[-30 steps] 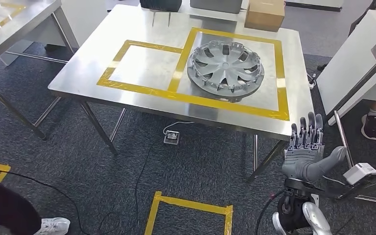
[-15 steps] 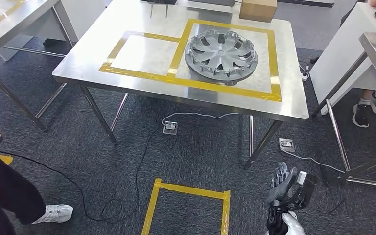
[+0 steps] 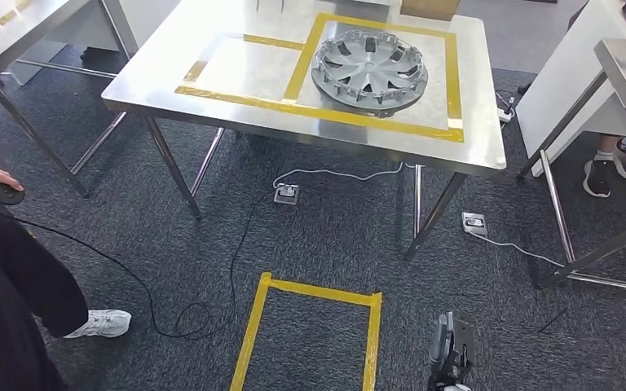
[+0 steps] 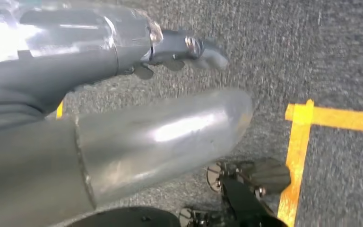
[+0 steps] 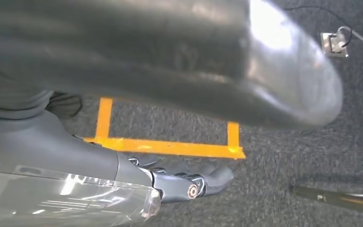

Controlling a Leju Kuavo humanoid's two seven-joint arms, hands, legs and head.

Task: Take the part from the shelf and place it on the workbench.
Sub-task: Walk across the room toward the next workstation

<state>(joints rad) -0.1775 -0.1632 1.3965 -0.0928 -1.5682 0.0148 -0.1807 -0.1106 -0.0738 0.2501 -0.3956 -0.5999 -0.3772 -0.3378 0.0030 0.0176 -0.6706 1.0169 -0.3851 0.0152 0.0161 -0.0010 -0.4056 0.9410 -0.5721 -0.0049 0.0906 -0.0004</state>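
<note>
The part, a grey wheel cover (image 3: 369, 71), lies flat on the steel workbench (image 3: 236, 69) inside the larger yellow-taped rectangle. My right hand (image 3: 450, 352) hangs low over the carpet, well short of the bench and seen edge-on. In the right wrist view its dark fingers (image 5: 189, 182) lie loosely extended with nothing in them. In the left wrist view my left hand (image 4: 184, 47) also hangs over the carpet, holding nothing.
A person (image 3: 8, 277) stands at the left. Another steel table (image 3: 16, 32) is at far left and a steel frame (image 3: 611, 244) at right. A floor socket (image 3: 285, 193), cables and a yellow tape square (image 3: 310, 326) lie on the carpet.
My right arm has dropped from beside the bench's front edge to hang low, its hand still holding nothing. The whole picture has shifted, so the camera has moved.
</note>
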